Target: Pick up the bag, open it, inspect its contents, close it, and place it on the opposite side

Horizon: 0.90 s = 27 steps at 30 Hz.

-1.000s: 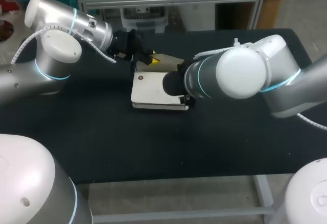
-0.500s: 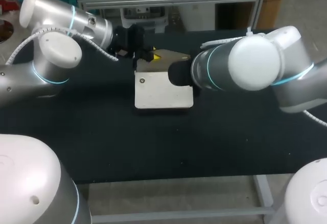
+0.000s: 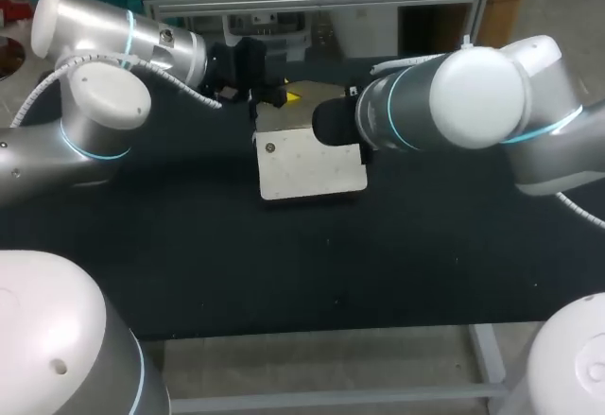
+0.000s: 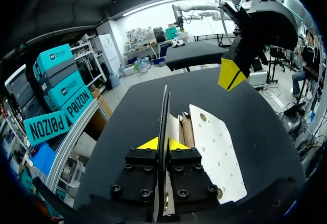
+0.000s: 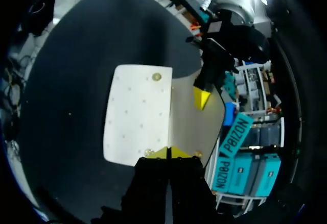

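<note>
A matte black tabletop [image 3: 312, 273] rests on a grey metal frame [image 3: 331, 398].

A: Left gripper [image 4: 162, 145]?
B: Both yellow tips pinch a thin upright panel of the bag [image 4: 217, 147], seen edge-on. Its white dotted flap lies flat just beside, mid-bench [image 4: 127, 101].
A: Ahead?
B: Right gripper [image 4: 230, 74], above the bag's far end, toward the bench's far edge.

Bare black table [image 3: 284, 273] gives passage in front of the bag [image 3: 312, 164] and at either side; its far edge is crowded, pinched by left gripper [image 4: 162, 143] and right gripper [image 5: 168, 152]; the right arm [image 3: 454, 103] overhangs its right side.
</note>
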Tool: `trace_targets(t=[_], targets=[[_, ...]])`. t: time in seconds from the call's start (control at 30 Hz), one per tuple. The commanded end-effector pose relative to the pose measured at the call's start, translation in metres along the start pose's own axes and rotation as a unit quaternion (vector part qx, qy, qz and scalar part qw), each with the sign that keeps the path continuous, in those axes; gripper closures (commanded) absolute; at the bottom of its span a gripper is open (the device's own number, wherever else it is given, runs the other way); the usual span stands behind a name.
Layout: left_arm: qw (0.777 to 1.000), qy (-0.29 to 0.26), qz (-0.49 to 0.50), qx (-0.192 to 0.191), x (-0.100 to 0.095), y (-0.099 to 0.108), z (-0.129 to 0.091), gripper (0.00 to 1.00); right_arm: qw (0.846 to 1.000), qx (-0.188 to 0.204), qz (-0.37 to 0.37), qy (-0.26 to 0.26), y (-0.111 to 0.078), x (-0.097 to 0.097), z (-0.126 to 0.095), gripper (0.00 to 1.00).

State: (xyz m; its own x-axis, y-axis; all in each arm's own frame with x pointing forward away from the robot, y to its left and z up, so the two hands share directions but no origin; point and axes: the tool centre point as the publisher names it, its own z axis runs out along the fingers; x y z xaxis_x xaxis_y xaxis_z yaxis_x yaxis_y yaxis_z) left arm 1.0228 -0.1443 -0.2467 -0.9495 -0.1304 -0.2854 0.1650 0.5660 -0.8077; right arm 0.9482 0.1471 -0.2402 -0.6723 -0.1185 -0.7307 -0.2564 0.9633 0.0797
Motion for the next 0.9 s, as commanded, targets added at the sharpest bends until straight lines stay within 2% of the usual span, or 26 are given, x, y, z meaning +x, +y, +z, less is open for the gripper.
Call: trace_targets(t=[0.03, 0.2, 0.4, 0.53, 0.67, 0.9], targets=[[1.0, -0.024, -0.003, 0.001, 0.02, -0.017, -0.018, 1.0, 1.0, 0.01, -0.005, -0.001, 0.007, -0.012, 0.002, 1.0], [0.999, -0.029, -0.017, -0.003, 0.025, -0.024, -0.021, 1.0, 1.0, 0.012, -0.014, -0.007, 0.008, -0.02, 0.01, 1.0], [0.999, -0.037, -0.036, 0.002, 0.029, -0.028, -0.023, 1.0, 1.0, 0.011, -0.012, -0.006, 0.006, -0.019, 0.027, 1.0], [0.998, -0.041, -0.042, 0.005, 0.03, -0.03, -0.025, 1.0, 1.0, 0.007, -0.01, 0.011, 0.007, -0.014, 0.042, 1.0], [0.998, -0.037, -0.047, 0.011, 0.031, -0.032, -0.026, 1.0, 1.0, 0.005, -0.014, 0.018, 0.008, -0.008, 0.048, 1.0], [0.997, -0.051, -0.055, 0.014, 0.027, -0.037, -0.027, 1.0, 1.0, 0.005, -0.013, 0.028, 0.009, 0.009, 0.043, 1.0]])
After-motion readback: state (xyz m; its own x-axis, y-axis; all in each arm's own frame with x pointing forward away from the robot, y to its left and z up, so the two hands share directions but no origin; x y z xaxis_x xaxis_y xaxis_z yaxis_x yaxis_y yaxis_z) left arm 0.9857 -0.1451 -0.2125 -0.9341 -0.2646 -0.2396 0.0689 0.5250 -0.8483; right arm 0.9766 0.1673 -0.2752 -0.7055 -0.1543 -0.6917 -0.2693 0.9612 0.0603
